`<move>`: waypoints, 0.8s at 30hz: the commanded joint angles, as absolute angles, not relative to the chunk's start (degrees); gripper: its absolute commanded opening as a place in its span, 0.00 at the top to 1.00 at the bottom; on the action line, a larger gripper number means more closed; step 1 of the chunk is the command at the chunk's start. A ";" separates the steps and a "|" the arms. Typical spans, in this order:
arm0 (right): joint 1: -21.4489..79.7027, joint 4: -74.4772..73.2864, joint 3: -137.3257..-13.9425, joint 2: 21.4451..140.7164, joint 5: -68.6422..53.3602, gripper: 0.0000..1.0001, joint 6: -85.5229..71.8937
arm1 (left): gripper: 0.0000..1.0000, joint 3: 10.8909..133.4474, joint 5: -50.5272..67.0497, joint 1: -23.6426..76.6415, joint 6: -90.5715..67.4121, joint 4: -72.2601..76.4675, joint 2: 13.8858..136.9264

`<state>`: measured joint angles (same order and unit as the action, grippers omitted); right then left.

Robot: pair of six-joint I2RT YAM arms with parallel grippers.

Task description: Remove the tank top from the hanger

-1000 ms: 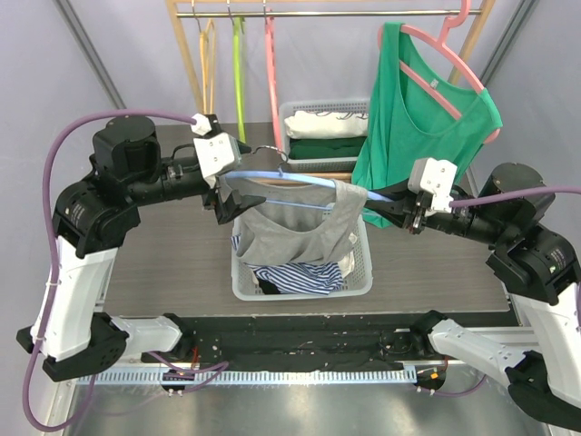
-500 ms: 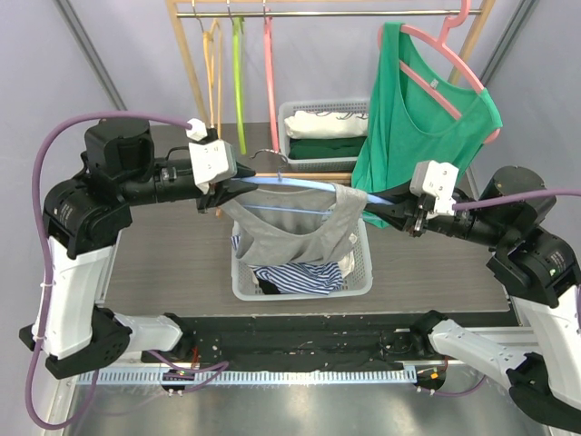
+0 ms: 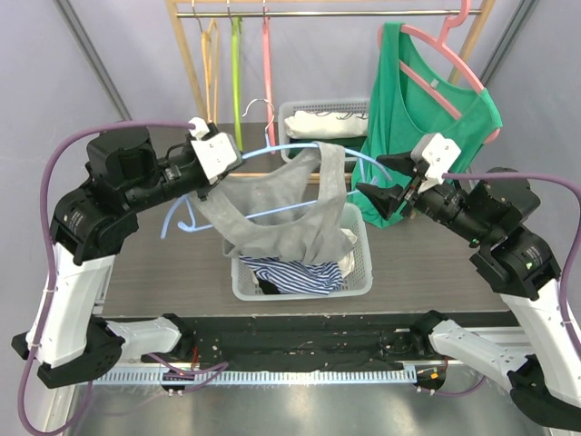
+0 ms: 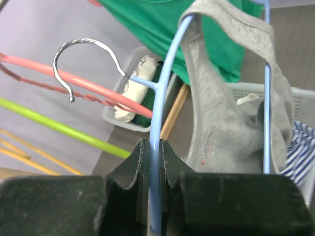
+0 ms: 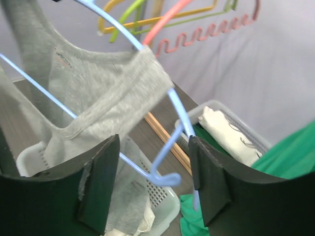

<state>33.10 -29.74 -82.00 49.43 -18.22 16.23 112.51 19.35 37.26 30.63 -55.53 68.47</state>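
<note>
A grey tank top hangs bunched on a light blue hanger above the white basket. The hanger is tilted, its metal hook pointing up and its left end low. My left gripper is shut on the hanger's blue bar, seen up close between the jaws of the left gripper. One strap of the tank top loops over the hanger's top. My right gripper is open beside the hanger's right end. In the right wrist view the hanger's curled tip lies between the parted jaws of the right gripper, touching neither.
The white basket holds striped and white clothes. A green tank top on a pink hanger hangs at the back right, close behind my right gripper. A rear basket holds folded clothes. Yellow, green and pink hangers hang on the metal rail.
My left gripper closed on the hanger. My right gripper opened, let go of the hanger's right end and drew back. The hanger swung, left end dropping, and the tank top bunched toward the middle.
</note>
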 commanded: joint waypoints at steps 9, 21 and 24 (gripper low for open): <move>32.87 -24.35 -80.61 43.94 -9.13 0.27 -0.43 | 0.91 109.95 14.59 37.18 31.29 -46.23 65.65; 32.96 -12.40 -76.29 52.82 -18.72 0.29 -15.64 | 0.91 109.86 14.59 37.27 34.89 -44.56 64.51; 32.96 -11.78 -76.20 54.40 -18.55 0.30 -15.99 | 0.92 109.51 14.94 37.27 34.89 -44.65 64.42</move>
<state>32.93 -16.97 -76.16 54.06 -16.40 -12.56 109.34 14.50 37.21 34.00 -50.81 66.22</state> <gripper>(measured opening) 0.703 0.115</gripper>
